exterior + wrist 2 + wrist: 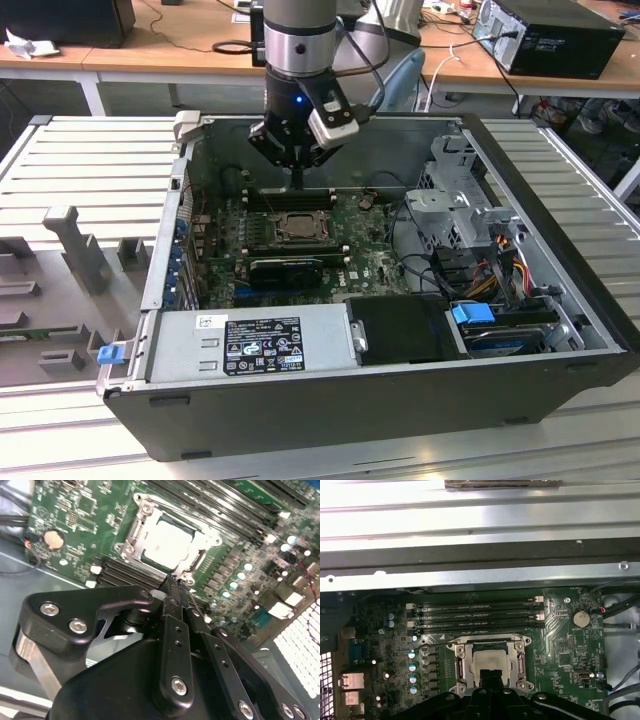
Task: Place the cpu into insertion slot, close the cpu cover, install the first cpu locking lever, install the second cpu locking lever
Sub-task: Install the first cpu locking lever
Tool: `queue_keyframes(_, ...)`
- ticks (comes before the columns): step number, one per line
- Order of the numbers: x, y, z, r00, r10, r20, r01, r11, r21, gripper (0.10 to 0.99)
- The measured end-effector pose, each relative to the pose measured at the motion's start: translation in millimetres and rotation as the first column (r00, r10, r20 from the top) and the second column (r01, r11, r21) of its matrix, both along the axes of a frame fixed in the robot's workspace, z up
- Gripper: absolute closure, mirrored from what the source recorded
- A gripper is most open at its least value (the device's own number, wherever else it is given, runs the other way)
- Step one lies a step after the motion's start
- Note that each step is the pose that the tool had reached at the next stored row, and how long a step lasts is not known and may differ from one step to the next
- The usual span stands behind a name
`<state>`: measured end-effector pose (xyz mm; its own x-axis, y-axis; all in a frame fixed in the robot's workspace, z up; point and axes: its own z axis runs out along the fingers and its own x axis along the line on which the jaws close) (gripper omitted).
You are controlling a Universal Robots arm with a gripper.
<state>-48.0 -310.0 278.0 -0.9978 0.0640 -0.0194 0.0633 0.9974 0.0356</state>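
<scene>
The cpu (167, 542) lies flat in the insertion slot (298, 226), its pale silver-beige face showing in both wrist views (489, 659). The silvery cpu cover (202, 546) lies down around it, framing the chip through its window (461, 662). A thin wire lever (470, 638) runs along the socket's edge on the memory-slot side. My gripper (297, 183) hangs just above the socket's far edge, shut with nothing between its fingers. Its black fingertips (170, 582) end close to the cover's rim (490, 674).
Black memory slots (475, 615) lie just beyond the socket. A long black expansion card (285, 268) sits in front of it, then the power supply (250, 345). A drive cage (455, 205) and cables (500, 255) stand on the exterior view's right. The case walls surround the board.
</scene>
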Motion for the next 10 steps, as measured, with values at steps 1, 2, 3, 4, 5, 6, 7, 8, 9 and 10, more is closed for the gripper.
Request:
queue_keyframes(1,-5.9,0.0,0.0,1.0000,0.000,0.0007,0.000,1.0000,0.000,0.980)
queue_keyframes(2,-10.4,0.0,-0.1,1.0000,0.000,0.0011,0.000,1.0000,0.000,0.980)
queue_keyframes(3,-16.6,0.0,-0.1,1.0000,0.000,0.0015,0.000,1.0000,0.000,0.980)
queue_keyframes(4,-21.8,0.0,-0.2,1.0000,0.000,0.0018,0.000,1.0000,0.000,0.980)
queue_keyframes(5,-26.8,0.0,-0.5,1.0000,0.000,0.0020,0.000,1.0000,0.000,0.980)
queue_keyframes(6,-31.2,0.0,-1.0,1.0000,0.000,0.0021,0.000,1.0000,0.000,0.980)
queue_keyframes(7,-34.3,0.1,-1.7,1.0000,0.000,0.0022,0.000,1.0000,0.001,0.980)
queue_keyframes(8,-39.3,0.1,-3.3,1.0000,0.000,0.0022,0.000,1.0000,0.001,0.980)
queue_keyframes(9,-45.0,0.0,-5.4,1.0000,0.000,0.0020,0.000,1.0000,0.000,0.980)
queue_keyframes(10,-50.9,0.0,-7.2,1.0000,0.000,0.0020,0.000,1.0000,0.000,0.980)
